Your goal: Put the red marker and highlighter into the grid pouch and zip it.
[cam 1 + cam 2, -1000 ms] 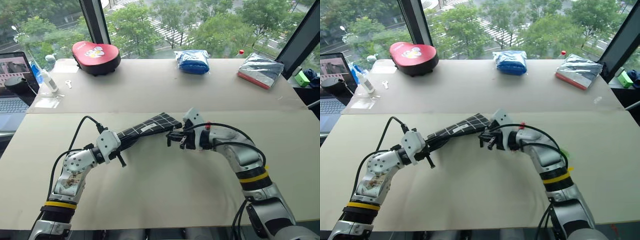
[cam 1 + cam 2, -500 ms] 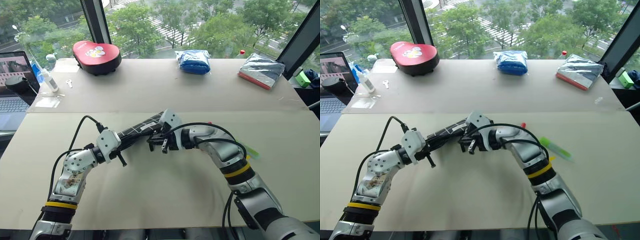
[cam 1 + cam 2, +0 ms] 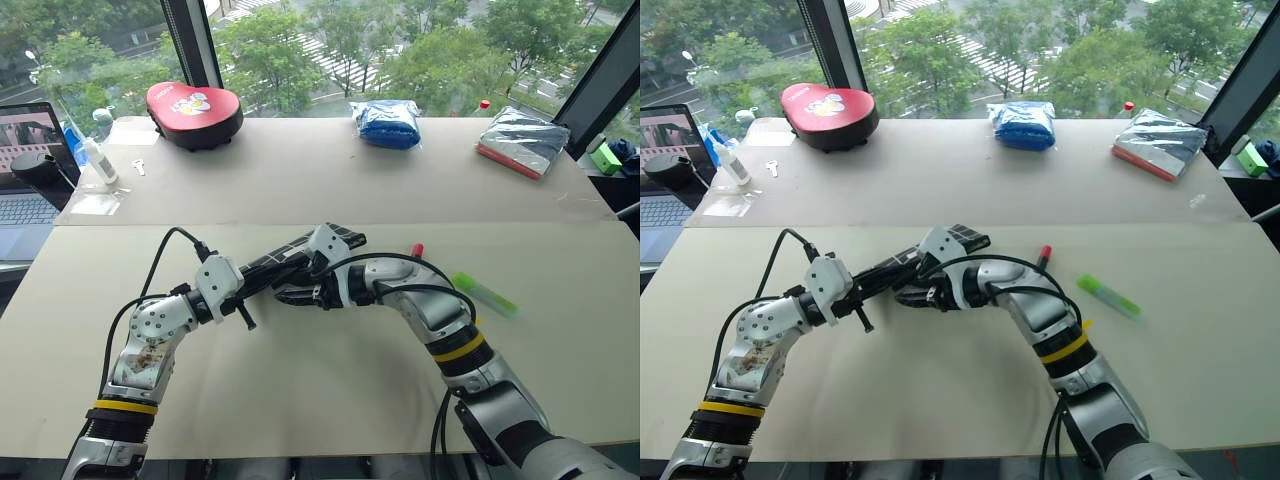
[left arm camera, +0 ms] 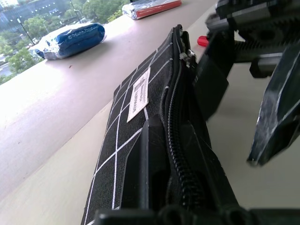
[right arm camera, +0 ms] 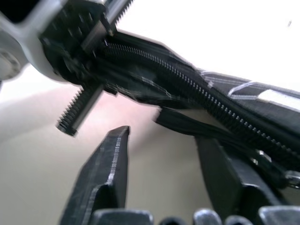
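Left gripper [image 3: 243, 287] clamped tight on the grid pouch [image 3: 300, 254], holding it off the table [image 3: 330, 400]; right gripper [image 3: 290, 295] beside it, fingers apart, gripping nothing. The red marker [image 3: 416, 249] and the highlighter [image 3: 484, 295] lie on the table to the right. Left wrist view: zipper [image 4: 174, 140] running along the pouch. Right wrist view: spread fingers [image 5: 108, 173] just under the pouch's edge.

Both arms: silver-grey metal segments w/ black joints, yellow band + black ring near each elbow. Black cables loop along forearms into white wrist housings. Left pincer [image 3: 262, 283] and right pincer [image 5: 164, 154]: black fingers, ribbed inner faces. Toothed black bar at left pincer base.
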Robot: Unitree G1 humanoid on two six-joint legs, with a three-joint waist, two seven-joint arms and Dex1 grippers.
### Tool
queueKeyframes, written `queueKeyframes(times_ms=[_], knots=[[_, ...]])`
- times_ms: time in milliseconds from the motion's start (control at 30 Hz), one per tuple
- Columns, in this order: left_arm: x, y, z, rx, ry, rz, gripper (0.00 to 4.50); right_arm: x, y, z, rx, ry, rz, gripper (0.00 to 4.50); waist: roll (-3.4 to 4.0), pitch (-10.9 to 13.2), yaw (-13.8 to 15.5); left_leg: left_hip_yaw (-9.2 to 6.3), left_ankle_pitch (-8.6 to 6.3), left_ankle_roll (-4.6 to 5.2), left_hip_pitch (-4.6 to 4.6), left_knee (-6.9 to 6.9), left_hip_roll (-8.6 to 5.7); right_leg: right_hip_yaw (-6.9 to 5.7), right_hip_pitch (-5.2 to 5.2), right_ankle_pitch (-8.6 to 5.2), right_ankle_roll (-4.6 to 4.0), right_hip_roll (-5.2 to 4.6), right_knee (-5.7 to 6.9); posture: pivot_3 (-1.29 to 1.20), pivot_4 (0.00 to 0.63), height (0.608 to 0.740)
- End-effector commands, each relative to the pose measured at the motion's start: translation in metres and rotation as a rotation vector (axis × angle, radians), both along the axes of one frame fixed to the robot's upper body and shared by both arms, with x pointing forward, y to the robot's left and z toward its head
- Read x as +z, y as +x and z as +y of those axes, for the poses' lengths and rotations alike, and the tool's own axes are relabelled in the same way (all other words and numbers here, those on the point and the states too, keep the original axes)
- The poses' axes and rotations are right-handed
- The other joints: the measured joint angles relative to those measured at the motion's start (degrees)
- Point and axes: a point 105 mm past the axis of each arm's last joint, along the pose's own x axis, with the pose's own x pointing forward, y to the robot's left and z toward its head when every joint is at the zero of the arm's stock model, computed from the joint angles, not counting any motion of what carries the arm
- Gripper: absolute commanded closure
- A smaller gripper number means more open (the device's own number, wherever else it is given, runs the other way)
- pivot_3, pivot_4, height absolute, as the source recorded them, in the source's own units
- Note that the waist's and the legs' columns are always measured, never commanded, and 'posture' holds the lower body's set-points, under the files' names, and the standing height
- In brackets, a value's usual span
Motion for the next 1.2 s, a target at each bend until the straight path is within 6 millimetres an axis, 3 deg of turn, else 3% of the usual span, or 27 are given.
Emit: queueKeyframes(times_ms=[33, 100, 200, 267, 400, 467, 533, 733, 1000, 1200], knots=[[0.009, -0.004, -0.007, -0.026, -0.006, -0.037, 4.5, 0.022, -0.009, -0.028, -0.017, 0.072, 0.005, 0.46, 0.0, 0.0, 0.08, -0.02, -0.01, 0.02, 0.0, 0.0, 0.0, -0.02, 0.03, 0.0, 0.0, 0.0, -0.01, 0.0, 0.15, 0.74], [0.009, -0.004, -0.008, -0.027, -0.009, -0.037, 4.5, 0.031, -0.03, -0.049, 0.047, 0.093, 0.013, 0.03, 0.0, 0.0, 0.09, -0.02, -0.06, 0.11, -0.02, 0.0, 0.0, -0.02, 0.02, 0.0, 0.0, 0.0, -0.04, 0.0, 0.15, 0.74], [0.008, -0.004, -0.009, -0.03, -0.015, -0.035, 4.5, 0.034, -0.067, -0.087, 0.122, 0.034, -0.003, 0.03, 0.0, 0.01, 0.52, -0.07, -0.15, 0.26, -0.08, -0.01, 0.02, -0.1, 0.04, 0.0, 0.0, 0.0, -0.15, 0.0, 0.15, 0.74], [0.008, -0.005, -0.01, -0.035, -0.024, -0.033, 4.5, 0.034, -0.071, -0.12, 0.043, -0.053, -0.042, 0.03, 0.0, 0.0, 0.66, -0.09, -0.24, 0.41, -0.13, 0.01, 0.03, -0.16, 0.09, 0.0, 0.0, 0.0, -0.36, 0.0, 0.15, 0.74], [0.007, -0.006, -0.013, -0.052, -0.036, -0.028, 4.5, 0.053, -0.033, -0.197, -0.327, -0.174, -0.216, 0.03, -0.03, 0.02, 0.51, 0.09, -0.28, 0.48, -0.07, 0.14, 0.04, -0.05, 0.19, 0.0, 0.01, -0.01, -0.59, 0.0, 0.15, 0.74], [0.006, -0.006, -0.015, -0.062, -0.038, -0.024, 4.5, 0.048, -0.017, -0.235, -0.484, -0.304, -0.259, 0.03, -0.04, 0.02, 0.6, 0.13, -0.28, 0.49, 0.12, 0.12, 0.05, 0.0, 0.32, 0.02, 0.0, -0.01, -0.56, 0.0, 0.15, 0.74], [0.006, -0.005, -0.017, -0.07, -0.038, -0.022, 4.5, 0.037, -0.014, -0.258, -0.54, -0.4, -0.26, 0.03, -0.04, 0.02, 0.73, 0.11, -0.27, 0.47, 0.24, 0.1, 0.09, -0.04, 0.39, 0.02, 0.0, 0.0, -0.53, 0.0, 0.15, 0.74], [0.006, -0.003, -0.019, -0.08, -0.04, -0.023, 4.5, 0.002, -0.02, -0.275, -0.548, -0.425, -0.161, 0.03, -0.04, 0.02, 1.01, 0.13, -0.26, 0.46, 0.22, 0.11, 0.07, 0.02, 0.39, 0.03, -0.02, -0.01, -0.54, 0.0, 0.15, 0.74], [0.006, -0.003, -0.018, -0.084, -0.038, -0.023, 4.5, -0.016, -0.012, -0.307, -0.665, -0.427, -0.111, 0.03, -0.04, 0.02, 1.2, 0.16, -0.26, 0.47, 0.23, 0.11, 0.15, 0.07, 0.4, 0.03, -0.02, -0.02, -0.55, 0.0, 0.15, 0.74], [0.009, 0.0, -0.017, -0.087, -0.037, -0.029, 4.5, -0.041, -0.012, -0.309, -0.654, -0.426, -0.005, 0.03, -0.04, 0.02, 1.19, 0.16, -0.26, 0.47, 0.25, 0.1, 0.15, 0.07, 0.4, 0.03, -0.02, -0.01, -0.55, 0.0, 0.15, 0.74]])
